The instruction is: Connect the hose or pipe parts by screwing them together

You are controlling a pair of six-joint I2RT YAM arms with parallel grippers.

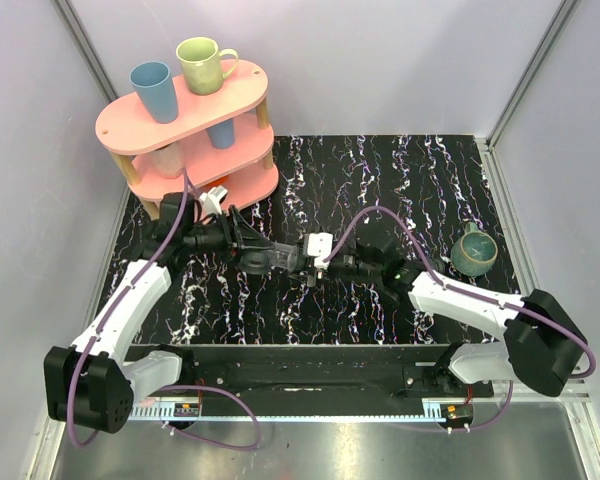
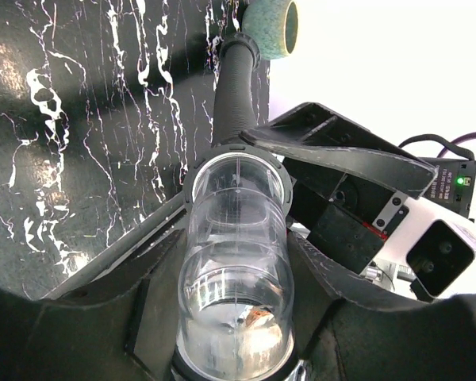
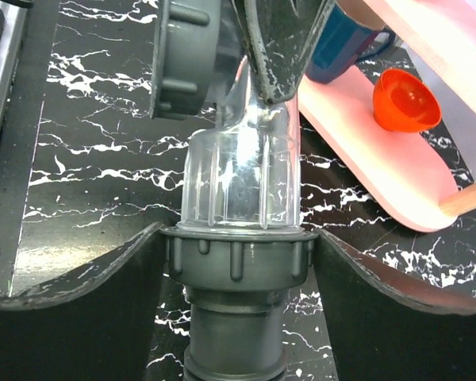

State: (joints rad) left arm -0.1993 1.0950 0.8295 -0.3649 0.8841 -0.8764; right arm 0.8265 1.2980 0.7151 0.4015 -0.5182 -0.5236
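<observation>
Flanking the black, white-veined tabletop (image 1: 410,165) stand pale lilac-grey walls (image 1: 380,60).

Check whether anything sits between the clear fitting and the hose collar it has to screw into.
Nothing visible does. The clear fitting already sits with its end in the grey collar of the black hose. No object or gap shows between them in either wrist view.

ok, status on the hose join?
Left gripper shut on clear fitting. Right gripper straddles grey collar, grip unconfirmed. Fitting sits in collar; threading unclear. Green mug at far end of hose, clear of the joint.
</observation>
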